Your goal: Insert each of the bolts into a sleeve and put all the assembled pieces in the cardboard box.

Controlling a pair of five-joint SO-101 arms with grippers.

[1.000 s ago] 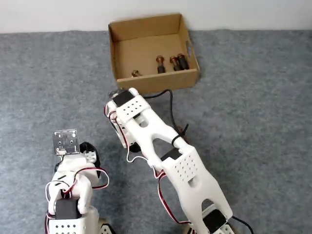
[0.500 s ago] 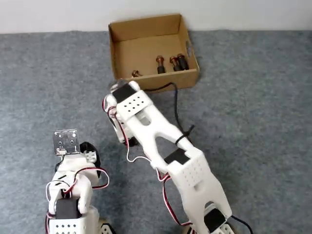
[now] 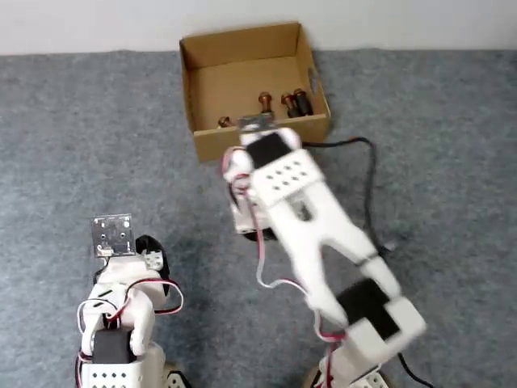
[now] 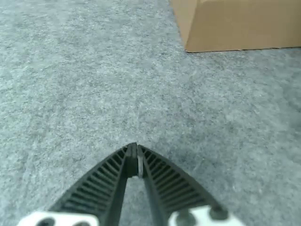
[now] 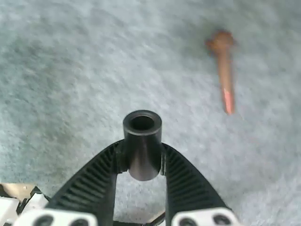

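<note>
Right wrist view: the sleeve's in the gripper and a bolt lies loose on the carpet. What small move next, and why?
Probably open the left gripper and start it toward the bolt. The right gripper is shut on the sleeve, bore unblocked. The bolt lies free on the carpet, and the left gripper is shut and empty, so it seems free to fetch it.

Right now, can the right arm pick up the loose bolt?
Probably not: the right gripper is shut on a sleeve. The bolt itself lies uncovered on the carpet.
</note>
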